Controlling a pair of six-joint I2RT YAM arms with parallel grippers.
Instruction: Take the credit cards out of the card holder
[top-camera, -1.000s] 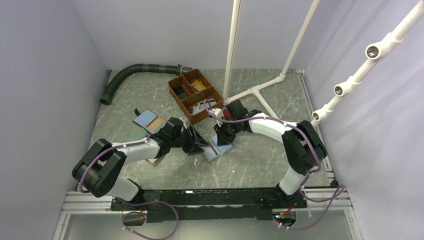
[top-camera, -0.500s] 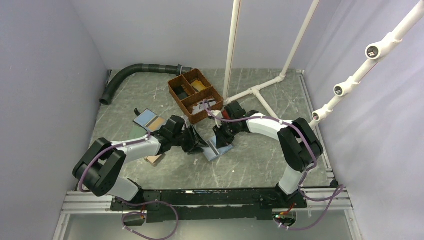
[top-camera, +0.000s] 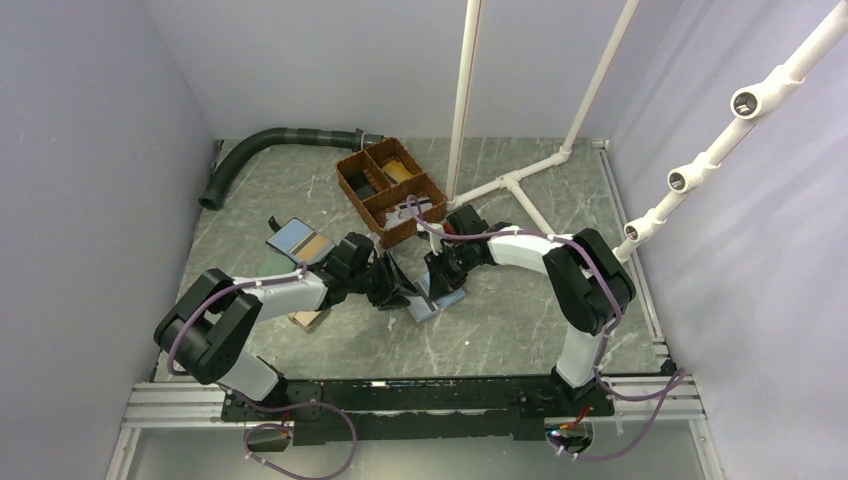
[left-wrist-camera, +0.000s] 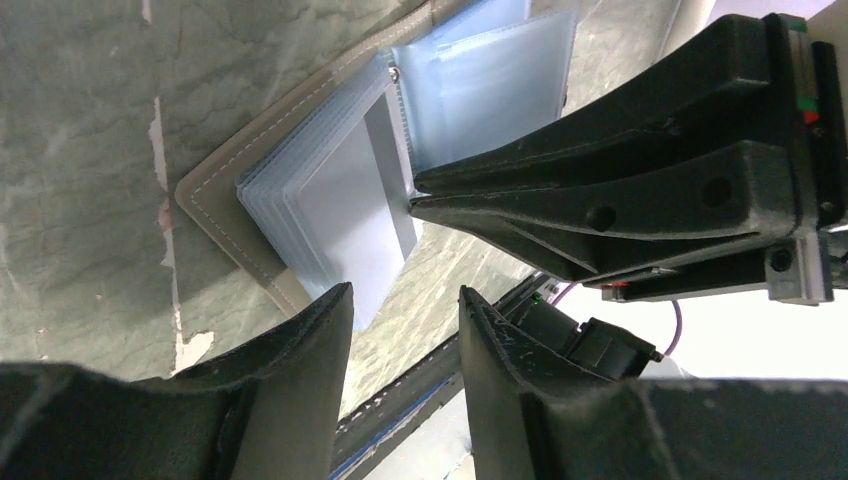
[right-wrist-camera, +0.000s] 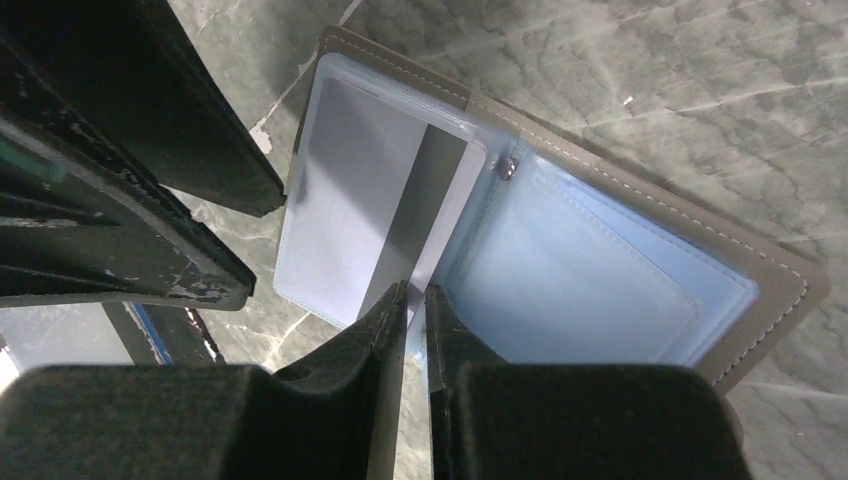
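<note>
The card holder (right-wrist-camera: 640, 300) lies open at the middle of the table (top-camera: 520, 320), taupe outside and light blue inside (left-wrist-camera: 480, 80). A pale credit card (right-wrist-camera: 350, 220) with a grey stripe lies on its left half and juts past the holder's edge (left-wrist-camera: 365, 230). My right gripper (right-wrist-camera: 415, 295) is shut on the thin long edge of this credit card, beside the holder's fold (top-camera: 432, 290). From the other side my left gripper (left-wrist-camera: 405, 295) stands open, its fingers (left-wrist-camera: 300, 350) just short of the card's jutting corner and nothing between them (top-camera: 400, 290).
A brown divided basket (top-camera: 385, 190) stands behind the holder. A blue wallet with a tan panel (top-camera: 300, 240) lies at the left, and a small brown thing (top-camera: 308, 320) sits under the left arm. A black hose (top-camera: 260, 150) and white pipes (top-camera: 510, 185) lie at the back.
Both arms have edged inward and the holder has shifted slightly left with the right gripper. The left gripper has come closer to the card.
</note>
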